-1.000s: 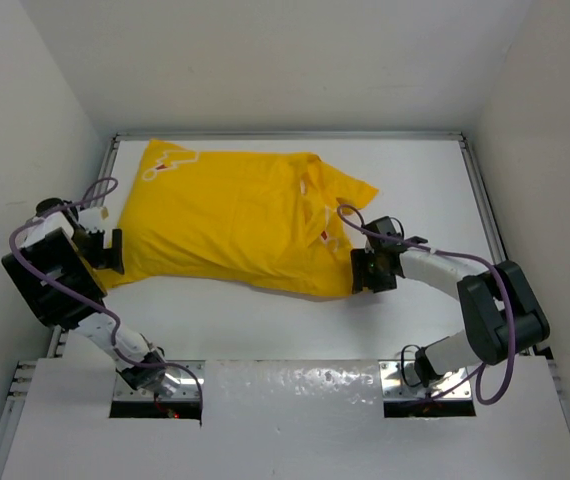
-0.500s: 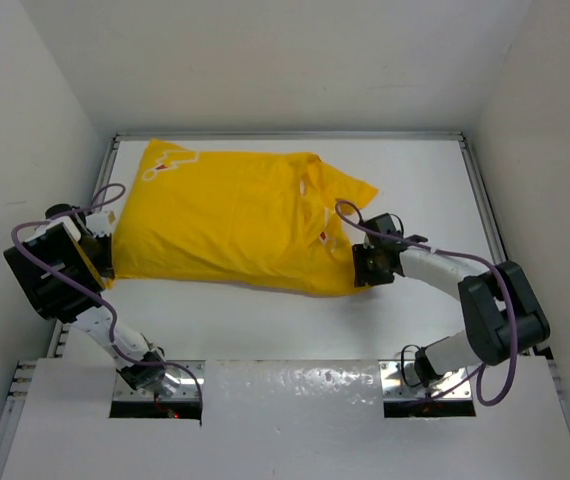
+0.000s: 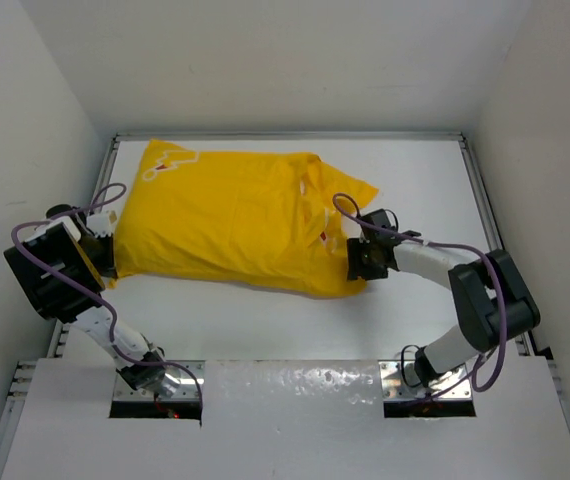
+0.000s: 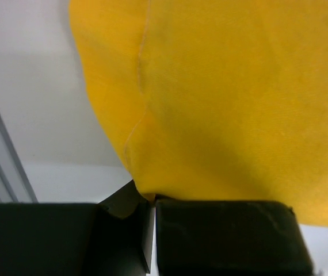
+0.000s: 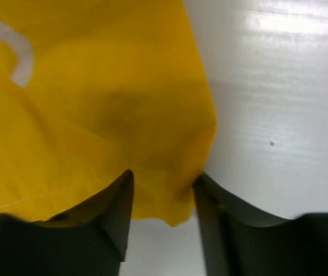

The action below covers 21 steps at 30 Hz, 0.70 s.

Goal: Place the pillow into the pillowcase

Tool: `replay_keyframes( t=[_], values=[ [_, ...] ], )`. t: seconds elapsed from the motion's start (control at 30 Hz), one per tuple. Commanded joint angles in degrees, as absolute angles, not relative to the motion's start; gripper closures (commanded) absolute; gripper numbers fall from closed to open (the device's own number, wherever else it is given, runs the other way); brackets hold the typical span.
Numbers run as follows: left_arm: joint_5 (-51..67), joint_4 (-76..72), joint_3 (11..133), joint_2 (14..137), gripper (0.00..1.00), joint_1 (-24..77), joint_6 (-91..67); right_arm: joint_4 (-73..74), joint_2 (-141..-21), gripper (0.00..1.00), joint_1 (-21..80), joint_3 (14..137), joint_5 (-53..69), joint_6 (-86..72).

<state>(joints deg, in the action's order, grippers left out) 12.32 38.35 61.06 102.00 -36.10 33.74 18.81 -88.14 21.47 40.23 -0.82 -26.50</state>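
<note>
The yellow pillowcase (image 3: 230, 220) lies bulging across the middle of the table, with white print near its far left corner. The pillow is hidden; no white cushion shows in any view. My left gripper (image 3: 106, 256) sits at the case's near left corner. In the left wrist view the left gripper (image 4: 151, 198) is shut on a tip of the yellow pillowcase (image 4: 227, 109). My right gripper (image 3: 357, 262) is at the case's near right corner. Seen from the right wrist, the right gripper (image 5: 163, 179) has its fingers apart, with the pillowcase (image 5: 95, 115) hanging its corner between them.
White walls close in the table on the left, back and right. A metal rail (image 3: 485, 210) runs along the table's right edge and another along the left. Both arm bases (image 3: 155, 380) stand at the near edge. Purple cables loop off both arms.
My left gripper has moved onto the pillowcase's left corner and shut on it. The right gripper has edged forward at the right corner, and its fingers have narrowed.
</note>
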Motion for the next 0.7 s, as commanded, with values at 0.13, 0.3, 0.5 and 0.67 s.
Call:
replay_keyframes(
  t=[0.13, 0.3, 0.5, 0.67],
  values=[
    [19.59, 45.6, 66.08, 98.27, 1.0, -36.12, 35.85, 16.79, -88.89, 1.0, 21.36, 37.35, 8.78, -28.04],
    [33.73, 58.17, 82.41, 94.84, 1.0, -36.12, 37.97, 15.22, -76.92, 1.0, 16.97, 48.56, 13.96, -30.75],
    [44.91, 63.81, 115.49, 93.95, 1.0, -36.21, 28.94, 17.82, -71.28, 1.0, 11.6, 76.91, 16.26, -29.28],
    [39.49, 50.25, 135.51, 90.63, 1.0, -36.56, 13.2, 17.42, -68.57, 1.0, 11.51, 96.74, 5.47, -19.01]
  ],
)
